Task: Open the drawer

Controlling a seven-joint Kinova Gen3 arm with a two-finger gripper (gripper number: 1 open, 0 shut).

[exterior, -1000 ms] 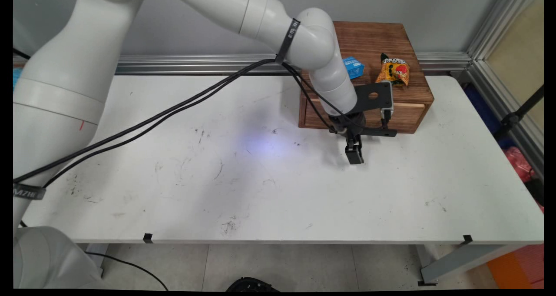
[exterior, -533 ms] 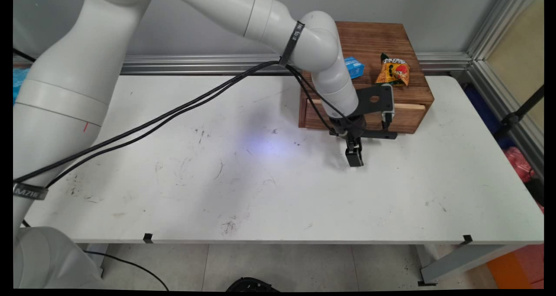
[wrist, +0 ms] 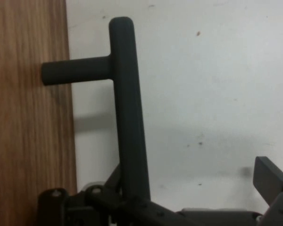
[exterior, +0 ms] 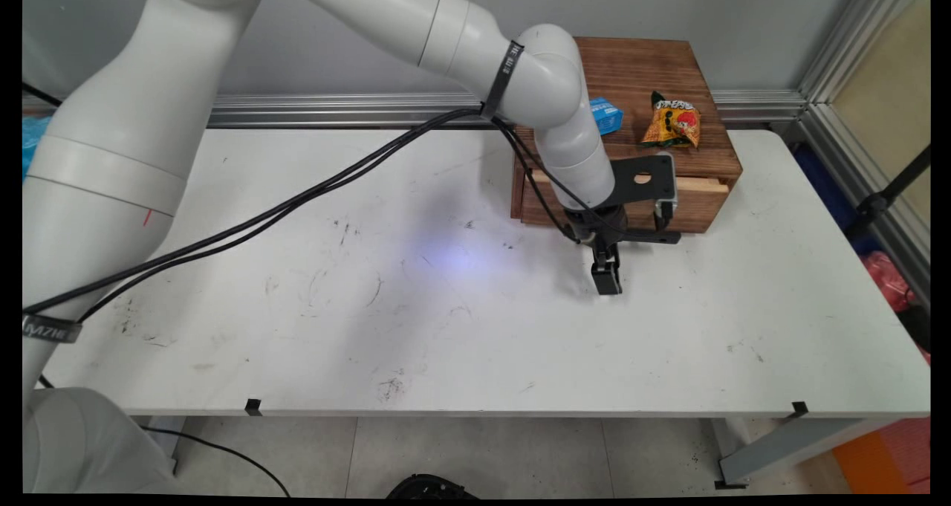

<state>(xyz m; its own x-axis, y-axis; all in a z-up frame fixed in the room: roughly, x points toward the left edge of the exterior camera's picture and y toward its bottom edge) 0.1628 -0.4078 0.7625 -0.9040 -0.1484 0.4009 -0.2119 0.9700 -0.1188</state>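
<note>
One drawer (exterior: 691, 201) now stands slightly out of the box (exterior: 639, 67)
Gripper (exterior: 605, 279) has drawn back from the box front, with the handle (wrist: 127, 117) between wide-open fingers (wrist: 270, 176), hooked rather than clamped; a snack bag (exterior: 672, 119) and blue packet (exterior: 605, 114) lie on the box top

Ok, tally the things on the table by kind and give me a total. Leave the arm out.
Wooden drawer box: 1
Snack packets on top of the box: 2, namely the blue packet and the orange packet
Total: 3
</note>
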